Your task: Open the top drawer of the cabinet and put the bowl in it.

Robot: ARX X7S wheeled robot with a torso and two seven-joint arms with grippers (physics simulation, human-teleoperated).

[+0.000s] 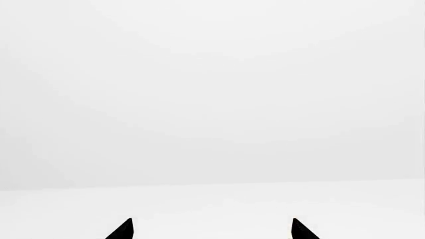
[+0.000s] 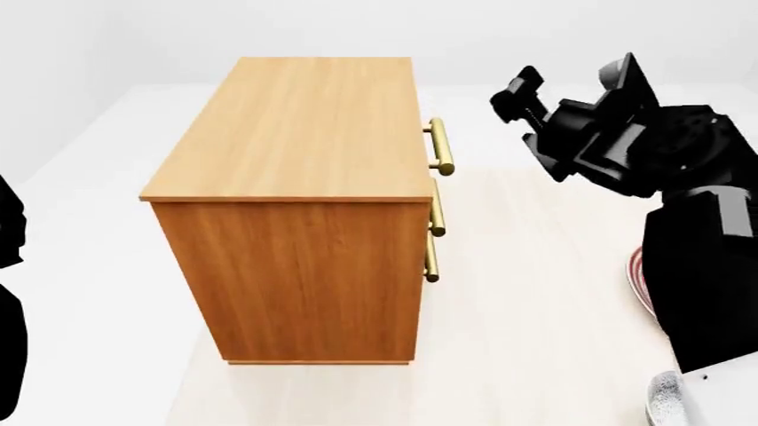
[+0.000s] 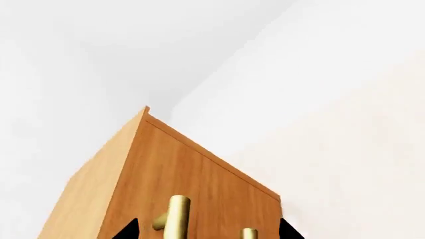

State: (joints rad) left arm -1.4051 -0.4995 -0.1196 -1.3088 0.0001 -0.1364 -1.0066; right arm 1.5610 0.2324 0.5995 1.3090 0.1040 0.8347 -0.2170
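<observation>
The cabinet point(image 2: 296, 177) stands closed, its brass handles on the side facing right. The top drawer point(image 3: 199, 179) is shut, and its handle point(image 2: 441, 146) is the uppermost bar. My right gripper point(image 2: 512, 96) hovers a short way to the right of that handle, apart from it. Its fingers are open point(image 3: 209, 230), with the handle point(image 3: 176, 216) lined up between them. The bowl point(image 2: 669, 399), speckled grey-white, peeks in at the bottom right corner. My left gripper point(image 1: 212, 229) is open on nothing and faces a blank white surface.
A red-ringed plate's edge point(image 2: 636, 275) shows behind my right arm. Two lower drawer handles point(image 2: 436, 232) stick out below the top one. My left arm point(image 2: 10, 293) is a dark shape at the left edge. A pale floor surrounds the cabinet.
</observation>
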